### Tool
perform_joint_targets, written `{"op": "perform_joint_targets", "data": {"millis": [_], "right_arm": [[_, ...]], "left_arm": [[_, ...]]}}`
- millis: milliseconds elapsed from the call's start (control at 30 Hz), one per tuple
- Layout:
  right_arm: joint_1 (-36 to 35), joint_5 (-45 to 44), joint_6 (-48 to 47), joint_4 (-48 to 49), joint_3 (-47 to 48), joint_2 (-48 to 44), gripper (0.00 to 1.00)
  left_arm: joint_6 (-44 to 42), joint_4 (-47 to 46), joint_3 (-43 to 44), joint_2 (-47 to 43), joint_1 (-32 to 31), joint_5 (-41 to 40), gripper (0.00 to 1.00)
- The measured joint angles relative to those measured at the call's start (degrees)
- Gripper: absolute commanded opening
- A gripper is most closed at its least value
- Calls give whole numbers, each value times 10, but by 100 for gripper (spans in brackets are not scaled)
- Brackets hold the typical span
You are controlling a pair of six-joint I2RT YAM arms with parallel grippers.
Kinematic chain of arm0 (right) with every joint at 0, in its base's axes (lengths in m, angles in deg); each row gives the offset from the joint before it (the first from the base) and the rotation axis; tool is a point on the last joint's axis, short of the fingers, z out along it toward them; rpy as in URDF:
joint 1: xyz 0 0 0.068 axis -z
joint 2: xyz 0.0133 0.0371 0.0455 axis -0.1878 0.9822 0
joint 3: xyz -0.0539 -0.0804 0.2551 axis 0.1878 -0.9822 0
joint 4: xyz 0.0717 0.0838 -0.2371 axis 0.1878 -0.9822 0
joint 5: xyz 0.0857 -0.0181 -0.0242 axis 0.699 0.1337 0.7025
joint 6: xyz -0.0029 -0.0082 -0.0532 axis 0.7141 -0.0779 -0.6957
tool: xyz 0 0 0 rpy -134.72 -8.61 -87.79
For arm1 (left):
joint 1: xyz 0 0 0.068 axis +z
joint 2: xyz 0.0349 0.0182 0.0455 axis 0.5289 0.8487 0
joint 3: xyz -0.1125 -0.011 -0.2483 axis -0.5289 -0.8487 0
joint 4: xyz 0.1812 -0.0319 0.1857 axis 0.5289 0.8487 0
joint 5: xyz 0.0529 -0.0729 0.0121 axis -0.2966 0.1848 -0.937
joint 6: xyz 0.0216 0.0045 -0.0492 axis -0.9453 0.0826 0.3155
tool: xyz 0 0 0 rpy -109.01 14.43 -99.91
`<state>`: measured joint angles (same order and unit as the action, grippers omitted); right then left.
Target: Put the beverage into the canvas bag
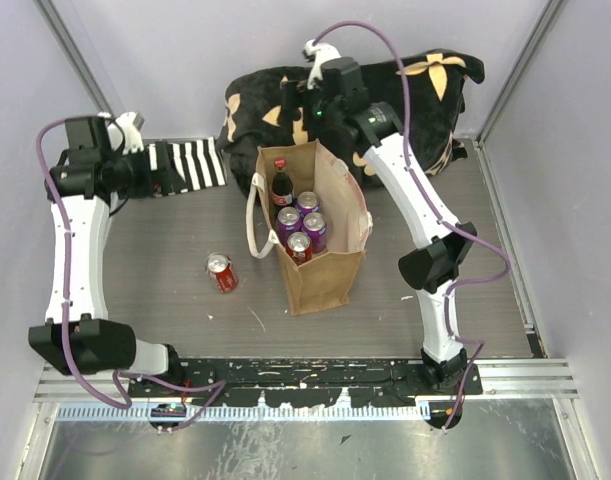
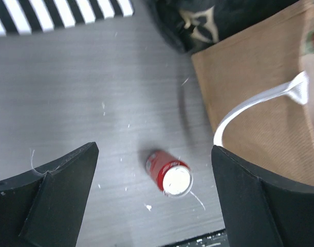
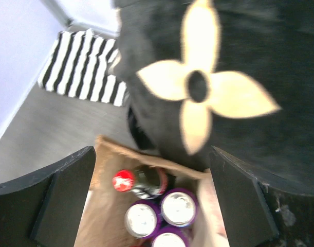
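From above: canvas bag (image 1: 325, 282) upright in the middle of the surface (image 1: 165, 290), mouth gaping upward, a posture suited to loading from overhead. Inside, packed standing: a dark cola bottle (image 1: 281, 186) with a red cap at the far end, three purple cans (image 1: 289, 222) and one red can nearer, little spare room by the look of it. Outside, just left of the bag's near end and apart from it: a red soda can (image 1: 222, 272) standing upright, judged to be the beverage not yet in. Far left, by the striped cloth (image 1: 195, 165), the left end effector (image 1: 167, 182), well apart from that can. Over the black flowered cushion (image 1: 405, 90), just beyond the bag's far rim, the right end effector (image 1: 290, 108). Through the left wrist: fingers (image 2: 49, 195) spread wide and empty, the red soda can standing below and between them, untouched, silver end toward the camera. Probably a line-up for a descent onto it. Tan bag wall and cream handle (image 2: 295, 87) close on the right. Through the right wrist: fingers (image 3: 59, 195) likewise parted, nothing gripped, aimed down at the far end of the bag. Visible there: the bottle's red cap and three purple can tops, with the cushion's tan flower looming beyond, all somewhat blurred.
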<state>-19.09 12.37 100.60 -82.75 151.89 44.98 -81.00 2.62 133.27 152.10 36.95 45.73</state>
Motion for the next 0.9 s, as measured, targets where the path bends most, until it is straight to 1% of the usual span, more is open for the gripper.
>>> {"op": "perform_joint_targets", "data": {"millis": [133,300,467,600,767,900], "right_arm": [[-53,11,-9,4,9,6,97],[-131,-20,-43,41,-8,1,98],[-206,-49,-47,27,-14,-2,99],[-269,-77,-50,18,-33,-7,99],[-334,-87,-50,-4,-55,-8,100],[-351,-87,-56,-2,-123,-16,100]], "left_arm": [[4,18,-94,-65,51,6,98],[-6,32,-168,-148,92,23,98],[-13,25,-219,-171,135,47,98],[-14,10,-270,-171,136,47,98],[4,-19,-324,-187,125,43,98],[24,-34,-342,-199,130,19,98]]}}
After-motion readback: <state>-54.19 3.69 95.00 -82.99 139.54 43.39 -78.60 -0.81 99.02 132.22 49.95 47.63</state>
